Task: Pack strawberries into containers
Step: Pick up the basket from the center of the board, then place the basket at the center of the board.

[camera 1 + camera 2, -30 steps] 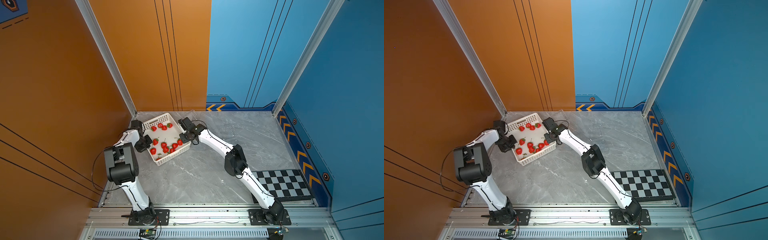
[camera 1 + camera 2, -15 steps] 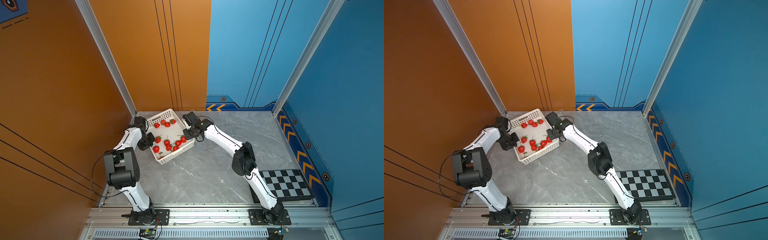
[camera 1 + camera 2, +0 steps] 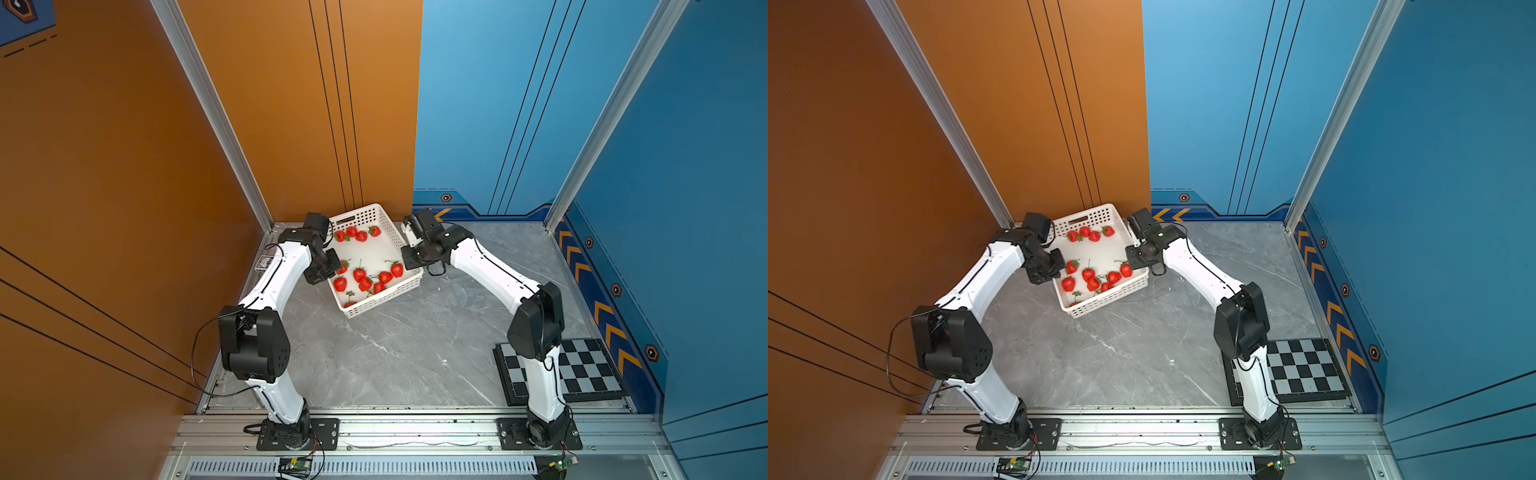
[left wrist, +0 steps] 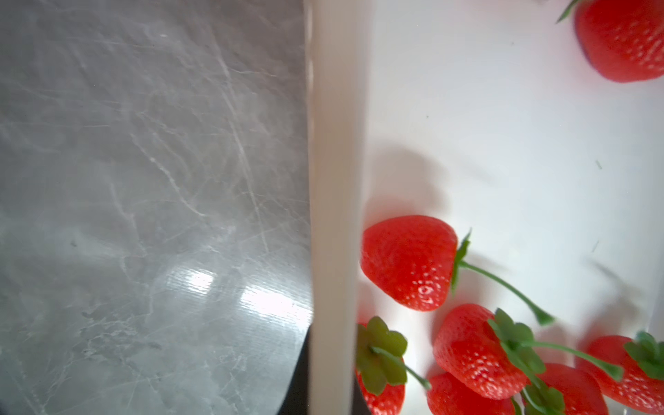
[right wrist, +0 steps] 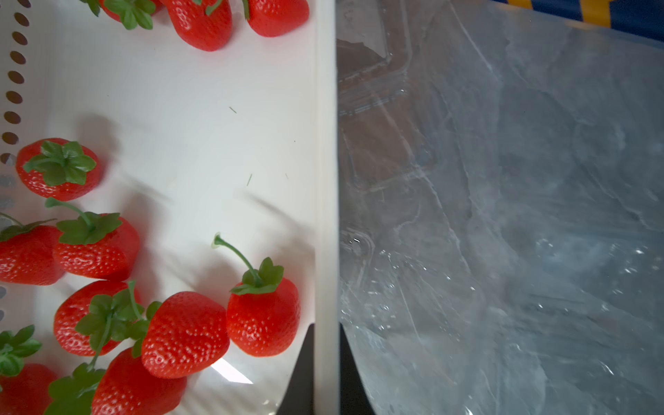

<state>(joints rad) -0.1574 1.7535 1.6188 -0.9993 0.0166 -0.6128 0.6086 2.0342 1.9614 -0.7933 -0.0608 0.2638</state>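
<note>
Claws first, from the left: my left claw [image 3: 332,271] is pressed together on the left wall of the white basket [image 3: 376,303]. My left wrist view shows a dark finger [image 4: 296,388] on the outer side of that wall, above the grey table [image 3: 395,353]. In both top views the basket sits toward the far left corner of the table, turned at an angle to the table's edges. I cannot tell whether its bottom touches the table. All the strawberries [image 3: 360,274] I can see lie inside it. Four are in a row at the far end and the rest are bunched toward the near end, several touching. My right claw [image 3: 409,262] pinches the opposite wall, one finger [image 5: 300,370] inside and one outside. Just beyond that wall, my right wrist view shows clear boxes [image 5: 377,107] on the table, too blurred to count. Well apart, at the near right, lies a checkered board [image 3: 590,365].
</note>
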